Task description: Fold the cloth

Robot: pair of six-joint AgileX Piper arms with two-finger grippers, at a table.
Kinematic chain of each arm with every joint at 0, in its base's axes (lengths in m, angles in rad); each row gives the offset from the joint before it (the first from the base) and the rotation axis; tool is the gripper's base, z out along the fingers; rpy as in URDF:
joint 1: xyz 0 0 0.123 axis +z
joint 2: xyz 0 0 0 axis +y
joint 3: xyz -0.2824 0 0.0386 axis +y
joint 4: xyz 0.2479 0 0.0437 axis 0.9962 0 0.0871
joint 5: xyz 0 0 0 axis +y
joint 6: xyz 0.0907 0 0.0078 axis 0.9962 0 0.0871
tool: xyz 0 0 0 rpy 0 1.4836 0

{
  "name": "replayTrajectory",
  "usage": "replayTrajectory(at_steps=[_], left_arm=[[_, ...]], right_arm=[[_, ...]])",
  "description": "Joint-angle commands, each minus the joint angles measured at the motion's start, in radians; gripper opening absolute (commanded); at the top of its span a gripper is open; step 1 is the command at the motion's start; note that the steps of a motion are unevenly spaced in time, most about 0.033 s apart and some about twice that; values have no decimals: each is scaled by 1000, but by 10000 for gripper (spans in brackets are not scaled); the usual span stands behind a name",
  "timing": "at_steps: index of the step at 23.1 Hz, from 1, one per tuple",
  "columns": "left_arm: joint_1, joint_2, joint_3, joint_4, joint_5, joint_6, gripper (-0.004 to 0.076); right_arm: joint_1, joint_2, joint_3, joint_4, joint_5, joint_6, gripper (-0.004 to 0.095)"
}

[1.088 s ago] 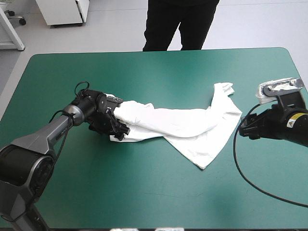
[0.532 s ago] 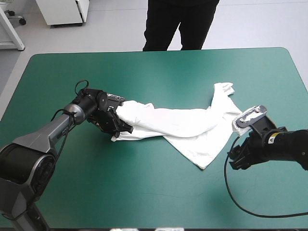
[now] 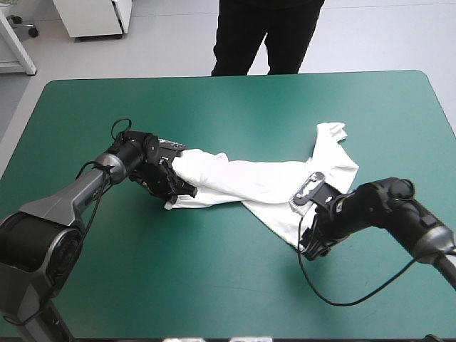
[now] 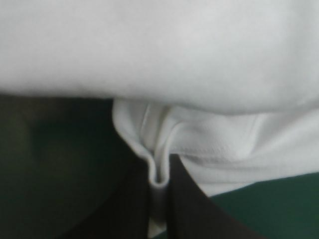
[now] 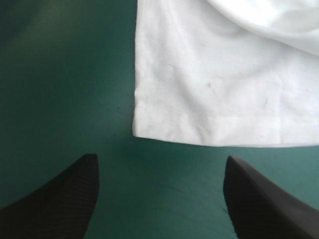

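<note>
The white T-shirt (image 3: 263, 182) lies stretched in a long crumpled band across the middle of the table, with one flat corner pointing toward the near edge. My left gripper (image 3: 176, 188) is at its left end, shut on the T-shirt. In the left wrist view a pinched fold of the T-shirt (image 4: 159, 59) sits between the black fingers of the left gripper (image 4: 159, 185). My right gripper (image 3: 309, 244) is coming down over the near corner. In the right wrist view the right gripper (image 5: 162, 162) stands open, and the hemmed corner of the T-shirt (image 5: 214, 89) lies just ahead of it, untouched.
The teal-green cover (image 3: 214, 285) surrounds the T-shirt on all sides. A sleeve end of the T-shirt (image 3: 332, 132) is bunched toward the far right.
My right arm has swung left from the table's right side to the T-shirt's near corner. My left gripper has closed on the T-shirt's left end and stayed in place.
</note>
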Motion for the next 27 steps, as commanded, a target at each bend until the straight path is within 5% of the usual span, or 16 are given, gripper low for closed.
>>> replayTrajectory(at_steps=[1,7,10,12,15,16,21,27], left_arm=[[-3,-13,-7,-19,-5,-3,-9],[-3,-13,-7,-17,-15,-3,-9],[-3,-13,-7,-17,-23,-3,-9],[-3,-13,-7,-17,-25,-3,-9],[-3,-13,-7,-19,-29,-3,-9],[-3,-13,-7,-19,-32,-3,-9],[-3,-35,-42,-16,-19,3,-9],[-3,-174,-175,-11,29,3,-9]], right_arm=[[112,71,-23,-97,-80,50,652],[127,237,-23,-104,-94,43,648],[127,290,-23,-122,-104,90,554],[127,322,-23,-125,-109,102,427],[127,398,-23,-103,-119,108,35],[127,413,-23,-101,-122,120,-16],[125,424,-28,-123,-100,180,-17],[124,296,-92,-304,18,362,-17]])
